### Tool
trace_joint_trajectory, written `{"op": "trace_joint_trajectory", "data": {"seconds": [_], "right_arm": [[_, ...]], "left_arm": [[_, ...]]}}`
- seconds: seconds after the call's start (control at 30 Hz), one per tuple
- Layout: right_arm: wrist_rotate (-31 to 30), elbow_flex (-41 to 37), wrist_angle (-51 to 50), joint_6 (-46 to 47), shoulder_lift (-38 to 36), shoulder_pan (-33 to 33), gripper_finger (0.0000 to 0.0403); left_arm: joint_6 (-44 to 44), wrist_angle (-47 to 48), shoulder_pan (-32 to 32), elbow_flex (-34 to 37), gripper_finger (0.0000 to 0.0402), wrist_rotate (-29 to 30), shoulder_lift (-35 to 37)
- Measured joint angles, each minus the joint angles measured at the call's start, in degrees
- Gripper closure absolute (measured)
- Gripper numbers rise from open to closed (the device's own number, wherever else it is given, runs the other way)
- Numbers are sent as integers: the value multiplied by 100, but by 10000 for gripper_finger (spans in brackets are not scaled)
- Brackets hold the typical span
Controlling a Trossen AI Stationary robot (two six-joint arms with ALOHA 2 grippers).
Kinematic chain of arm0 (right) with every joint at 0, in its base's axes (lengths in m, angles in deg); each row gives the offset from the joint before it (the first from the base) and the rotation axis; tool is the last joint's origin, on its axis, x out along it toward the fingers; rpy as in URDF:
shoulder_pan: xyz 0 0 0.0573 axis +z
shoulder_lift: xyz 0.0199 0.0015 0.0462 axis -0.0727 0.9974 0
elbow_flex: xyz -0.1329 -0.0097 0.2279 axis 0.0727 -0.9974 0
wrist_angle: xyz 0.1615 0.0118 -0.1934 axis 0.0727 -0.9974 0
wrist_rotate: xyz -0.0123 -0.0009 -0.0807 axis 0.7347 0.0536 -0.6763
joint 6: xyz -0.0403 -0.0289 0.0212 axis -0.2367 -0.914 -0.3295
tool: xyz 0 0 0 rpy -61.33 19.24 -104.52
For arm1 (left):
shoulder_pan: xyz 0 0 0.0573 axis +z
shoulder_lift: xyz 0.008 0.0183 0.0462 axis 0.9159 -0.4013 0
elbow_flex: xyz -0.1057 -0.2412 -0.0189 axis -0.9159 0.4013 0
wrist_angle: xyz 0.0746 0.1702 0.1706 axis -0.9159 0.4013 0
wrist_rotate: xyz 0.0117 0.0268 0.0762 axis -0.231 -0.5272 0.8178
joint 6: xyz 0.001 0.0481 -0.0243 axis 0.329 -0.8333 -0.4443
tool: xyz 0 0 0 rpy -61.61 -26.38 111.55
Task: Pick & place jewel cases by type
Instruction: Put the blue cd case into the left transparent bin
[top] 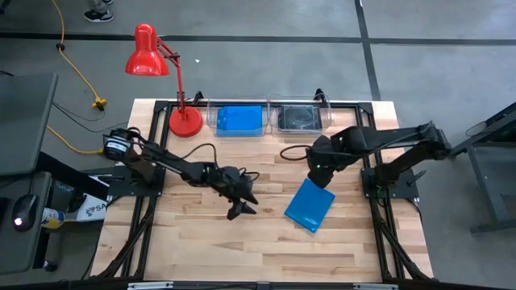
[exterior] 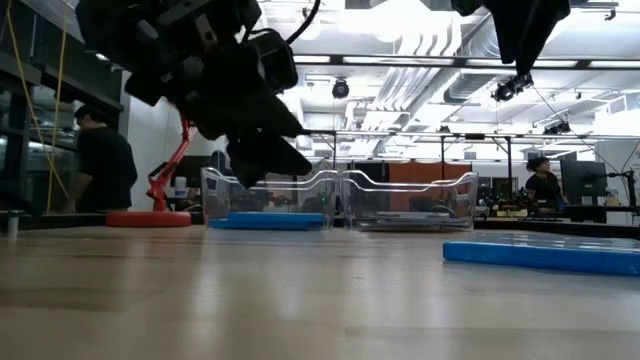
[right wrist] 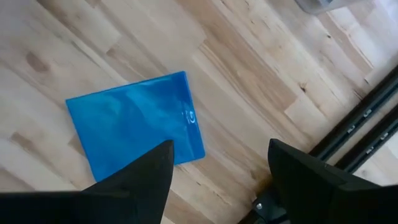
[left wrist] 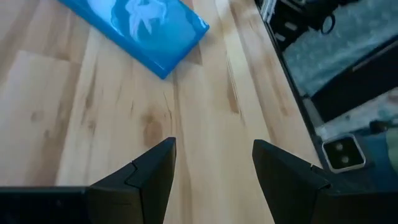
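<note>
While one blue case lies flat on the bench, both arms hover near it, left fingers and right fingers spread wide, empty.

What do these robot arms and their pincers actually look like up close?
Both arms are dark, nearly black, built of slim jointed segments with black cables looping alongside. The left arm has a round silvery part at its base. Each ends in two flat, wedge-shaped black fingers: the left gripper and the right gripper look alike, with no visible markings.
</note>
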Motion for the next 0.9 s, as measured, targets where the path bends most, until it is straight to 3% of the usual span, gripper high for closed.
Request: {"op": "trace_joint_trajectory", "data": {"seconds": [0.17,0.37,0.57,0.7,0.9], "right_arm": [[-110,-255,30,239,24,235,160],[278,-1836,191,728,-478,694,160],[657,-3287,1415,1546,-1481,1278,160],[627,-3982,2397,2096,-2150,1572,160],[739,-5041,3520,2493,-2793,1752,160]], "left_arm": [[888,-723,-181,-15,188,492,-332],[1641,-1352,-480,-22,188,1177,-473],[2067,-1297,-935,-267,188,1988,-473],[2404,-655,-1142,-604,188,2513,-551],[2754,-254,-1261,-1411,188,2736,-1139]]}}
